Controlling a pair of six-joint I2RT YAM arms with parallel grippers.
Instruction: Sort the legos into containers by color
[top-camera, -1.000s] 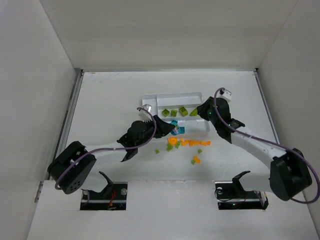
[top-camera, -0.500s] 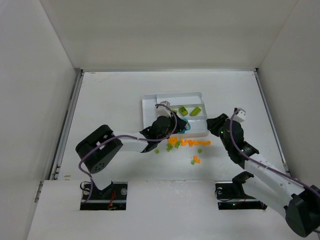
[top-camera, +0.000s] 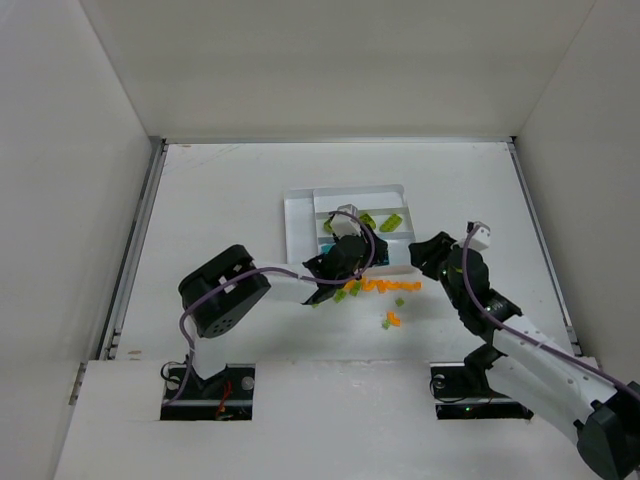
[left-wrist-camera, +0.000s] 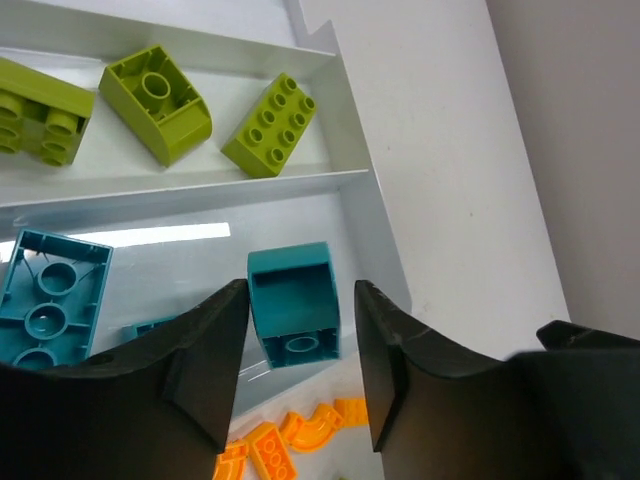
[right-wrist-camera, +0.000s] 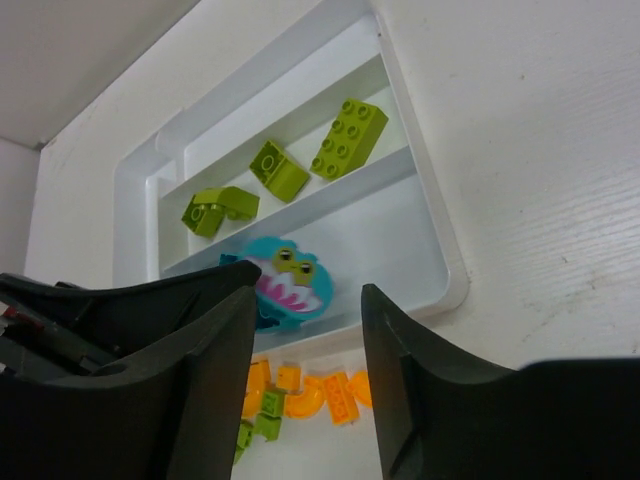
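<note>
Left wrist view. First voice: What is the left gripper (left-wrist-camera: 301, 295) doing?

Second voice: Its two dark fingers (left-wrist-camera: 200, 360) stand on either side of a teal brick (left-wrist-camera: 290, 285), parted slightly wider than the brick. A sliver of white shows beside one finger, so the brick looks loose rather than pinched. It is in or over the long section of the white tray (left-wrist-camera: 300, 215) that holds a second teal brick (left-wrist-camera: 50, 300). I cannot tell whether it rests on the floor.

First voice: How should the release be done well?

Second voice: In my judgement, spread the fingers fully before rising, then lift straight up. That way neither finger drags the brick over the thin divider (left-wrist-camera: 200, 190) into the neighbouring section of lime green bricks (left-wrist-camera: 155, 95). Mind the right gripper (right-wrist-camera: 306, 285) too. It hangs just off the tray's near right corner, fingers apart with nothing between them.

First voice: And how do the legos look?

Second voice: Small, glossy, hard plastic. The teal brick shows its hollow underside with one round tube. Three lime green bricks lie in a row, two studs up and one hollow side up. The teal brick between the left fingers is printed with eyes and a toothy grin. Orange legos (left-wrist-camera: 300, 440), some curved, lie on the table (left-wrist-camera: 450, 200) just outside the tray's rim, not yet sorted.
</note>
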